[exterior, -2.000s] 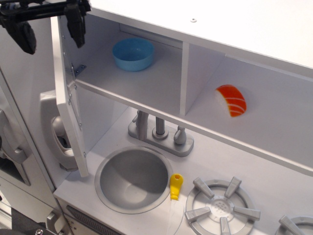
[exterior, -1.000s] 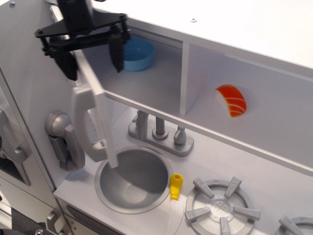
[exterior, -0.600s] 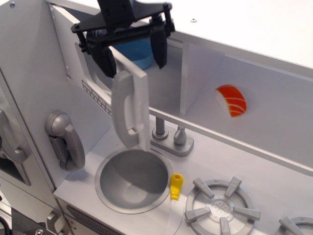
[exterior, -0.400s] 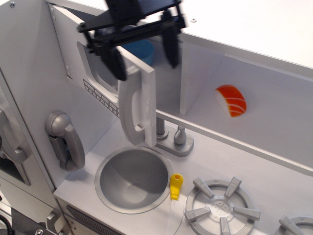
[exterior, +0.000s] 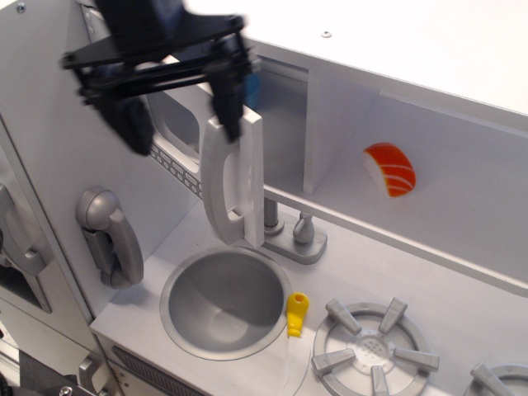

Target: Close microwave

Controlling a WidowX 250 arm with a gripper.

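now the white hinged microwave door (exterior: 223, 165) stands nearly shut, swung in from wide open. the black gripper (exterior: 177, 103), fingers spread and holding nothing, has pulled back left, one finger still at the top of the tall grey handle (exterior: 229, 186).

White counter (exterior: 388, 272): yellow knife (exterior: 296, 314) beside sink (exterior: 224, 301).

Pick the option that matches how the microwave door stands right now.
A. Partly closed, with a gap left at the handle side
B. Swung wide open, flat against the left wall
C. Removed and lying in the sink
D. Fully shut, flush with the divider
A: the door stands at an angle, its handle out over the sink, and the microwave interior shows in a gap beside it.
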